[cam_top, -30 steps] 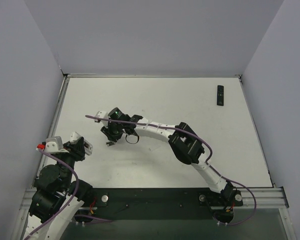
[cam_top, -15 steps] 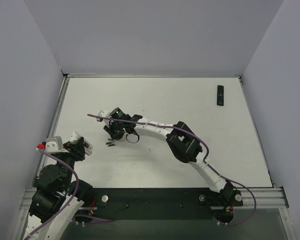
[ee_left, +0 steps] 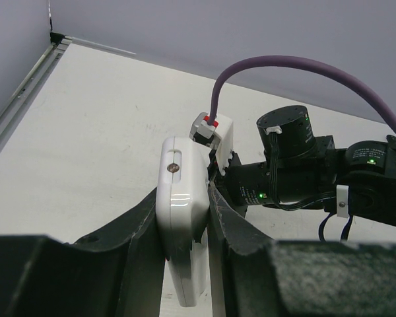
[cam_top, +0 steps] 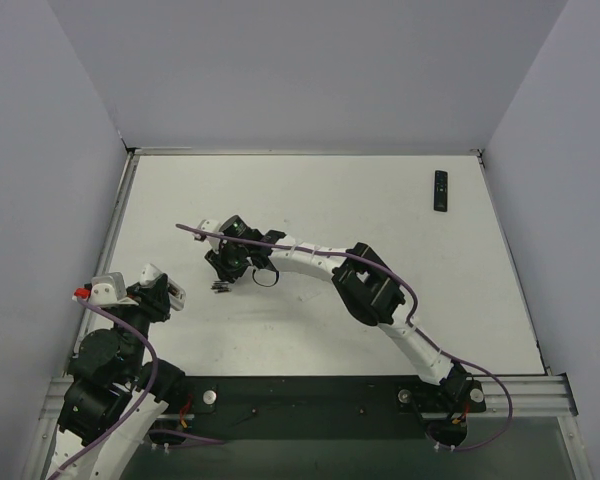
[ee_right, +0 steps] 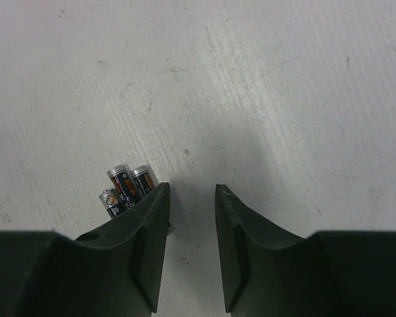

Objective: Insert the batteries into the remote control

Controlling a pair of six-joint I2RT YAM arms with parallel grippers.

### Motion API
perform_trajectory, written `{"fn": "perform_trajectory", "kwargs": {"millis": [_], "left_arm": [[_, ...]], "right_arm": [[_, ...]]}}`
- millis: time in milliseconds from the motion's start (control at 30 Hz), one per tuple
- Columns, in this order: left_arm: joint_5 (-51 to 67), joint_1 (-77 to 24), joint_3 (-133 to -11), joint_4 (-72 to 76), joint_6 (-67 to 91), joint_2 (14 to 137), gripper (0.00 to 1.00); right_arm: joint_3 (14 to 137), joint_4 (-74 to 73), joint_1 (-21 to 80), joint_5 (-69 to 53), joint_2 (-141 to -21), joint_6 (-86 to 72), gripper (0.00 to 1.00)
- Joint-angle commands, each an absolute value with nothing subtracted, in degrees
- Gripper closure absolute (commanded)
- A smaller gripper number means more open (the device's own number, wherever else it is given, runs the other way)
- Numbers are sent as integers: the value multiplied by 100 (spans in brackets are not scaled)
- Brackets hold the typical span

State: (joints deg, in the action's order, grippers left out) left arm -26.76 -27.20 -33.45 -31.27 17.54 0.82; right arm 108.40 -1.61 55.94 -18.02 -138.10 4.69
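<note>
White plastic fills the left gripper [ee_left: 183, 198]: both fingers are clenched on the long sides of the white remote [ee_left: 182, 228]. The remote stands lengthwise between them, its rounded end with a small round window pointing away from the wrist and well past the fingertips. Beyond that end, in the left wrist view, sit the right arm [ee_left: 297, 165], its black wrist joints with small green lights, and a purple cable [ee_left: 284, 66] arching over it.

The right gripper [ee_right: 191, 191] is low over the pale surface [ee_right: 284, 99], fingers pointing down at it. Its jaws stand a little apart with bare surface and the end of one battery showing in the narrow gap, but it grasps nothing. The batteries [ee_right: 125, 188], three small dark cylinders with orange print and silvery ends, lie side by side on the surface mostly outside the finger on the left of the right wrist view. Their near ends are mostly hidden behind that finger, and I cannot tell whether they touch it. From above, the batteries [cam_top: 220, 288] show as a tiny cluster just beside the right gripper [cam_top: 223, 272], on its side toward the arm bases.

Well apart from both grippers, a black remote [cam_top: 440, 190] lies at the far right of the surface.
</note>
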Motion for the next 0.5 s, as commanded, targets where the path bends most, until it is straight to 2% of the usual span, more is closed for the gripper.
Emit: {"fn": "perform_trajectory", "kwargs": {"millis": [0,467], "left_arm": [[-2619,-2681,-3384,-2962,1705,158,100],[-2584,-2672,-3384,-2971,1705,176,100]], "right_arm": [[10731,-35,5581,-2117,-13447,123,68],[10714,-44,5581,-2408,-13579,149,65]]}}
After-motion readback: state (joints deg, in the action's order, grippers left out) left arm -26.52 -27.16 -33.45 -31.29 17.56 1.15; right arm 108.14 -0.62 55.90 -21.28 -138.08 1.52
